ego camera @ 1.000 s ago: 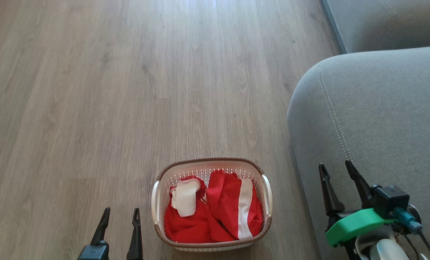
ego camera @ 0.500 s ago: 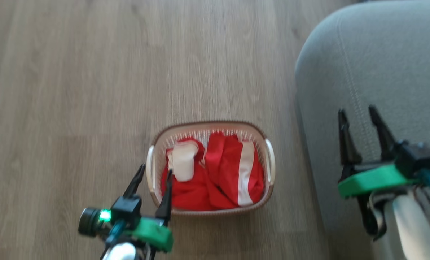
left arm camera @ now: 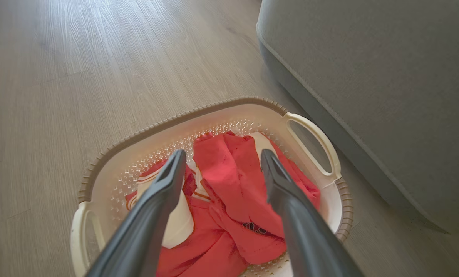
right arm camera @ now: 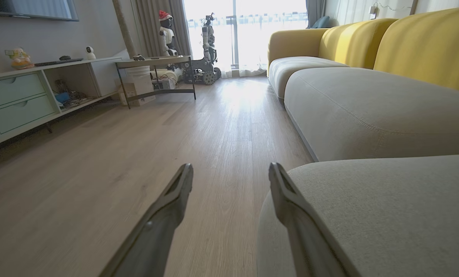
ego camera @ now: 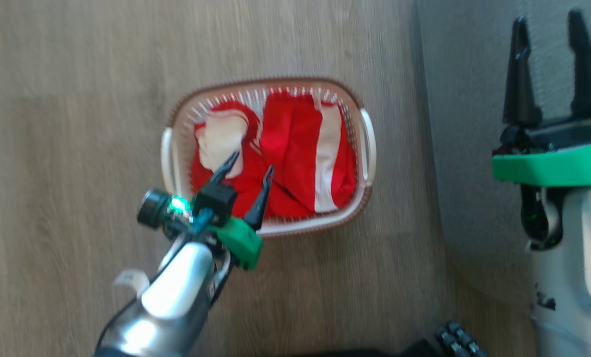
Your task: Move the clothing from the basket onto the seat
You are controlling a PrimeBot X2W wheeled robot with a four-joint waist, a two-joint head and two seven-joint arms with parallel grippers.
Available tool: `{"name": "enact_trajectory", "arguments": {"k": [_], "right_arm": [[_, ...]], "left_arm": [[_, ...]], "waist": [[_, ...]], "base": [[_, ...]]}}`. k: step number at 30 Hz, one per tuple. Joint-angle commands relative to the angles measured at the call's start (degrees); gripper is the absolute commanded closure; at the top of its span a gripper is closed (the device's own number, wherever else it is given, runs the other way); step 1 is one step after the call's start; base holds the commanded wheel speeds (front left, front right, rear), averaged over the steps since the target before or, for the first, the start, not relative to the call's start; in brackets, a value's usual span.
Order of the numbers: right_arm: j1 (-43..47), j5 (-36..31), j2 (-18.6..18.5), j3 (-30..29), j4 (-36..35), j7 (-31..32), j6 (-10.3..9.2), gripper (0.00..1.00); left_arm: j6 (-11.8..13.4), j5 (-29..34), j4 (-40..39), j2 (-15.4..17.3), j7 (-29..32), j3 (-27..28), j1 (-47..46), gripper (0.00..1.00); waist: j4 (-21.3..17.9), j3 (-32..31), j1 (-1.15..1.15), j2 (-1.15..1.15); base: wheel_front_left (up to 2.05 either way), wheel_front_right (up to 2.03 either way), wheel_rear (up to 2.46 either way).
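Basket (ego camera: 370,148) sits on the floor (ego camera: 77,124), upper centre of the head view, with the clothing (ego camera: 295,144) in it and the seat (ego camera: 464,99) just right of it. My left gripper (ego camera: 252,161) is over the basket's lower-left part. My right gripper (ego camera: 548,19) is upper right, over the seat.

no readable text, labels, brands, numbers, signs

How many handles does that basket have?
2. The left handle is on the basket's open-floor side; the right handle faces the seat. Neither is hidden.

Silvery forearms (ego camera: 176,292) carry green wrist brackets (ego camera: 241,243), glowing lights (ego camera: 179,204) and tapered black fingers (ego camera: 261,198).
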Motion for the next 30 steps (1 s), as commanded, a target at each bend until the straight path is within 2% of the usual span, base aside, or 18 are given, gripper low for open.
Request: {"name": "enact_trajectory", "arguments": {"k": [1, 8, 19, 23, 29, 30], "right_arm": [[-1.16, 0.08, 0.12, 1.24, -3.12, -0.52, -0.01, 0.00], [-3.72, 1.10, 0.12, 3.01, -7.76, -0.52, -0.01, 0.00], [-4.33, 2.88, 0.12, 5.34, -10.71, -0.52, -0.01, 0.00], [-4.68, 3.49, 0.12, 5.84, -11.32, -0.52, -0.01, 0.00], [-5.13, 4.19, 0.12, 6.29, -11.97, -0.52, -0.01, 0.00], [-5.15, 4.28, 0.12, 6.38, -12.04, -0.52, -0.01, 0.00]], "left_arm": [[0.21, -0.64, 0.79, 0.77, -0.56, 0.05, -2.09, 0.00], [0.17, -4.44, 10.62, 0.77, 0.22, -4.52, -10.49, 0.00], [-0.15, -7.78, 19.53, 0.76, 0.67, -8.14, -16.59, 0.00], [0.90, -9.04, 21.95, 0.76, 0.73, -8.31, -18.79, 0.00], [4.65, -10.28, 26.16, 0.76, 0.79, -7.66, -21.51, 0.00], [4.85, -10.62, 26.46, 0.76, 0.75, -7.52, -21.70, 0.42]], "waist": [[-2.55, 7.26, -0.01, 0.00], [-4.86, 13.41, -0.01, 0.00], [-7.46, 16.58, -0.01, 0.00], [-8.32, 17.58, -0.01, 0.00], [-9.30, 18.43, -0.01, 0.00], [-9.39, 18.48, -0.01, 0.00]], "base": [[0.00, 0.00, 0.00], [0.00, 0.00, 0.00], [0.00, 0.00, 0.00], [0.00, 0.00, 0.00], [0.00, 0.00, 0.00], [0.00, 0.00, 0.00]]}}
